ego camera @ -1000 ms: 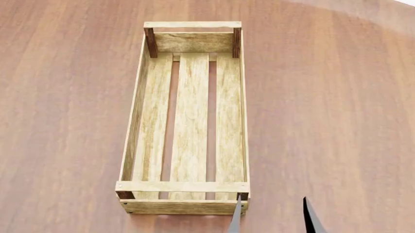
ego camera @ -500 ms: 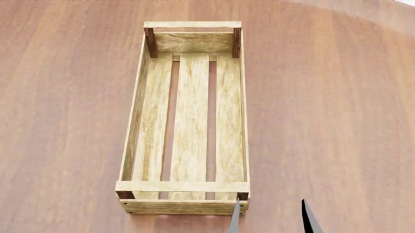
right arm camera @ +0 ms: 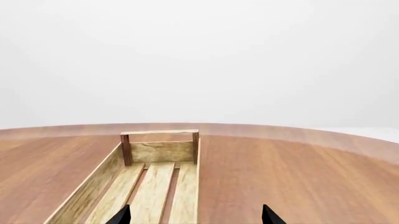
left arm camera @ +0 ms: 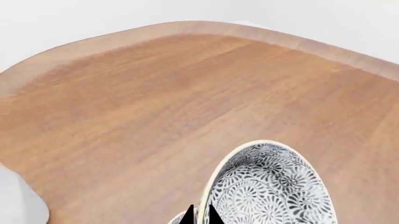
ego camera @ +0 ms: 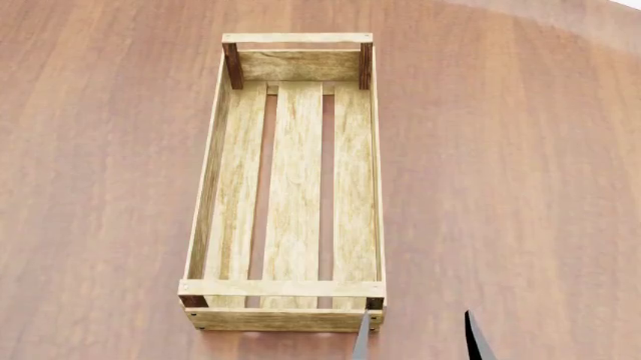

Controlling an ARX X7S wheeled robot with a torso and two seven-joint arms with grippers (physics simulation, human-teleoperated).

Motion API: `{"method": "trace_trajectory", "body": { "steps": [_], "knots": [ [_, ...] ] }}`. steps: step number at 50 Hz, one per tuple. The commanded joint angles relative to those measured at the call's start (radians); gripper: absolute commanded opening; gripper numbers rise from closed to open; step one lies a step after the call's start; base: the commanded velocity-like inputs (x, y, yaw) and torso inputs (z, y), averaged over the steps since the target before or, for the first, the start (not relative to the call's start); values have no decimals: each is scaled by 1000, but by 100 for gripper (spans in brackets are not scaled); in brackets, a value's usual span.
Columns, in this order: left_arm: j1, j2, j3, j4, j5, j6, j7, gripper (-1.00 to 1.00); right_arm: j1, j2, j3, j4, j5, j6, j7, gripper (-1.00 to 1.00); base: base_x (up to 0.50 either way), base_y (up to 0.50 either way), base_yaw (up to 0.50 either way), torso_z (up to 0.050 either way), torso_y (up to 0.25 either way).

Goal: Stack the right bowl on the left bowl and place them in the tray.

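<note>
A: Tray [ego camera: 293, 184]: where does it sit?
B: Lengthwise on the wooden table [ego camera: 501, 187], nothing inside, running toward 12 o'clock in the head view.
A: Right gripper [ego camera: 419, 337]?
B: Fingers spread apart, holding nothing, at the tray's 5 o'clock corner.
A: Left gripper [left arm camera: 199, 215]?
B: Tips close together at the patterned bowl [left arm camera: 271, 186] rim; I cannot tell whether they clamp it.

Bowl [left arm camera: 268, 186] cropped; left end effector [left arm camera: 199, 215] mostly cropped.
</note>
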Motion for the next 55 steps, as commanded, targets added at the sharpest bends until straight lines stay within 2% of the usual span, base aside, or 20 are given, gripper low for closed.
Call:
{"method": "trace_trajectory", "body": {
  "steps": [1, 25, 55],
  "knots": [
    [-6, 21, -43, -14, 4, 6, 4, -100, -6, -15, 14, -1, -25, -5, -19, 100, 0, 0, 0, 0, 0],
    [-54, 30, -27, -75, -61, -41, -27, -100, -17, -8, 14, -10, -22, -10, -6, 100, 0, 0, 0, 0, 0],
    [-114, 42, 23, -159, -7, -2, -15, -100, -17, -5, 6, 1, -17, -21, -4, 100, 0, 0, 0, 0, 0]
  ]
}}
